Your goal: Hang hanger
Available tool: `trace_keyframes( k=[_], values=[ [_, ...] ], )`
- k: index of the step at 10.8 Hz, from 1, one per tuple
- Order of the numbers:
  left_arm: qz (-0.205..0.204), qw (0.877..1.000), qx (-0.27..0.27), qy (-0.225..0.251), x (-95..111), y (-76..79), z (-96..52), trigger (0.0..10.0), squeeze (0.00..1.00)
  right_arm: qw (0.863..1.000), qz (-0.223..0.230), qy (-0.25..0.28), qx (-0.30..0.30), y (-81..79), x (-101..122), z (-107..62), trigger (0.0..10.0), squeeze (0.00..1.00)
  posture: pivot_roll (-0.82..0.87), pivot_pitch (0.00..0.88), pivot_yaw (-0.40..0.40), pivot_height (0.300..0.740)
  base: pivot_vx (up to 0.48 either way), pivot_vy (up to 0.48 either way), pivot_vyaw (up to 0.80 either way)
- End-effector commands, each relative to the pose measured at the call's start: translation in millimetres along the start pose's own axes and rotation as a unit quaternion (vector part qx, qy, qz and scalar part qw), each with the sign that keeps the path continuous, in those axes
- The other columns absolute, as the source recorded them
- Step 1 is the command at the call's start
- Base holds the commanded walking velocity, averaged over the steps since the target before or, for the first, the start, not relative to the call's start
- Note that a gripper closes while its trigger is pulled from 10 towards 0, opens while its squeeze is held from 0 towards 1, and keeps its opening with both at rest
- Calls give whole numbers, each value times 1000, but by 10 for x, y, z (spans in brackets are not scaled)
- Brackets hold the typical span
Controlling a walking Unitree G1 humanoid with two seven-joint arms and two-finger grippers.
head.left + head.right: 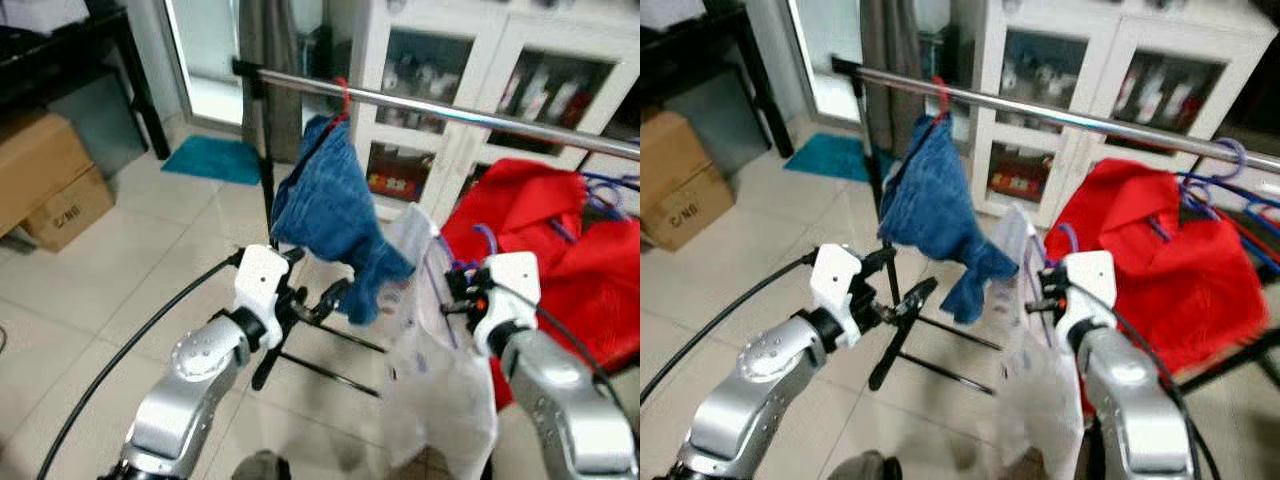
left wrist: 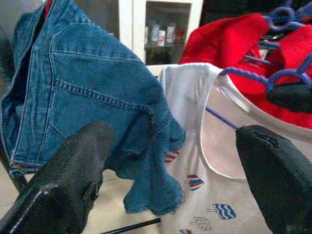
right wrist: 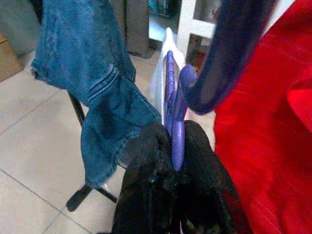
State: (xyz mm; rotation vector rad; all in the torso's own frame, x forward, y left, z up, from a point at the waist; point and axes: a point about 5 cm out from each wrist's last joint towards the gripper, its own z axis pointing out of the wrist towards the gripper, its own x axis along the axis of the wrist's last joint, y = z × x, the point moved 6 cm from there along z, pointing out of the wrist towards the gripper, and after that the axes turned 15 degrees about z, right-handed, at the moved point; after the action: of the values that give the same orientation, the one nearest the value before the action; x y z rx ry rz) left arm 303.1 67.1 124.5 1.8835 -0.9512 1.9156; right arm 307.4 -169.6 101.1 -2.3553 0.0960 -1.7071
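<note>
Purple plastic: the hanger [image 3: 175, 122] carrying the white top [image 1: 440, 380] sits pinched in the right gripper [image 3: 173, 151], hook up, well below the steel rail [image 1: 480, 115], which runs above and ahead. The right arm is raised, wrist nearly level. The left gripper [image 2: 170, 165], fingers spread, hovers beside the jeans [image 1: 335, 215].

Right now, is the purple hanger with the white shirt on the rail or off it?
Off. The right gripper holds the purple hanger below the rail.
</note>
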Motion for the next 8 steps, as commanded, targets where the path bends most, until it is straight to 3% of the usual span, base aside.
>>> trace_keyframes(
  k=[1, 8],
  values=[
    [2, 1000, 4, 0, 14, -7, -11, 10000, 0, 1000, -9, 21, 1, -9, 89, -7, 10000, 0, 76, 0, -12, 740, -240, 0, 0],
    [3, 1000, -1, 0, 24, 1, 9, 10000, 0, 1000, -6, 18, 4, -3, 82, 6, 10000, 0, 73, 0, -5, 740, -34, 0, 0]
  ],
)
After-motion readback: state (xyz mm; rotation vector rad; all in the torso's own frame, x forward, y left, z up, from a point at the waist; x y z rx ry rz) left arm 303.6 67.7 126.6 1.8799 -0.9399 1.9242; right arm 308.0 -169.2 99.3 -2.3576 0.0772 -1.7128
